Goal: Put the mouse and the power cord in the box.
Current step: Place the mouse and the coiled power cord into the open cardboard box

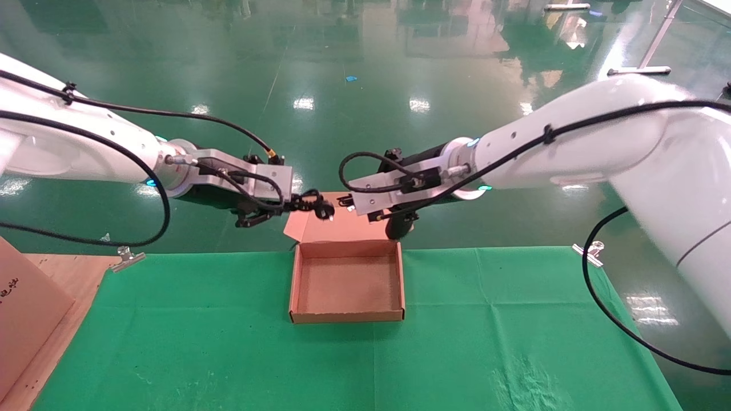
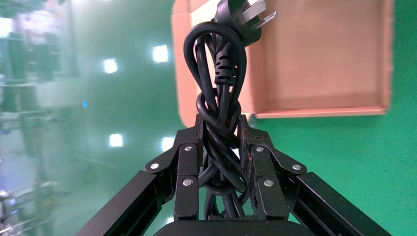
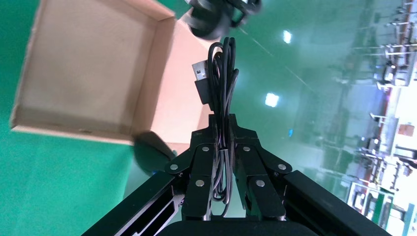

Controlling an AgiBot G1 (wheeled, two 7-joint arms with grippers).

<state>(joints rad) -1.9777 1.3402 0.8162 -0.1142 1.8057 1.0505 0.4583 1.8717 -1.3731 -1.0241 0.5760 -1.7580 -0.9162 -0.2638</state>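
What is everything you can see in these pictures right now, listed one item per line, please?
Box: one, brown cardboard, open with its lid folded back, nothing inside, on the green cloth in the middle.
Power cord: one, black, bundled with plug showing, clamped in the left gripper above the lid.
Mouse: one, black, hanging by its thin cable beyond the box's far right corner; the cable and USB plug are clamped in the right gripper.
Cloth: one, green, covering the table.
Clips: two, metal, at the cloth's far corners.
Board: one, brown, at the left edge.
Left gripper: black, shut on the cord.
Right gripper: black, shut on the mouse cable.
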